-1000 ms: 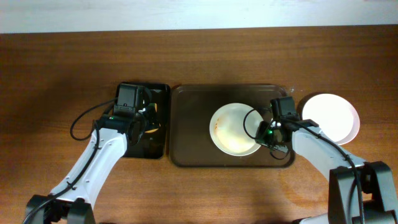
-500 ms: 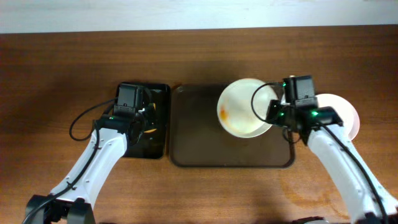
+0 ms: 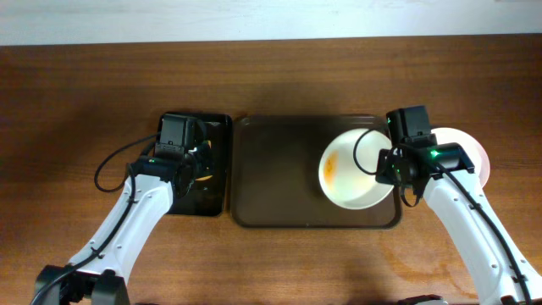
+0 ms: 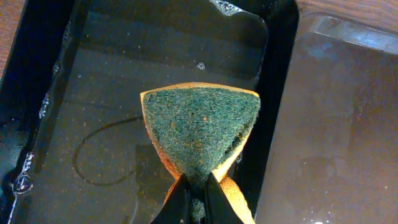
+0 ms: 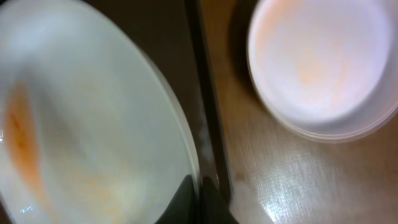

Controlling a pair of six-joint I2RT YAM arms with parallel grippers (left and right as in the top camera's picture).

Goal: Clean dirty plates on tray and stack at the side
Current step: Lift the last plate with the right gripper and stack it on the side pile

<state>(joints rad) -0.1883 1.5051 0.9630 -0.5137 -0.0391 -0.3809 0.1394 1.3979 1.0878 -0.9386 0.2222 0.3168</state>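
Now, table (image 3: 85, 102) with the tray (image 3: 271, 169) at centre and the black tray (image 3: 216, 127) just beside it on the left, water in it.

Dirty plate (image 3: 356, 182) sits over the tray's right end. Clean plate (image 3: 476, 148) is on the wood to the right, off the tray.

Sponge (image 4: 199, 130) hangs over the black tray, green face to the camera, pinched from above by the closed left gripper (image 4: 196, 198).

Right gripper (image 5: 199, 193) is closed on the dirty plate's right rim.

Key relation: the streak (image 3: 333, 165) lies on the plate's left half, the side towards the sponge, long axis roughly front to back. The left arm must cross the tray rightwards to reach it.

Overhead gives that spacing but hides both grips. The wrist views show the grips. Right wrist is blurred, but the plate is lifted.
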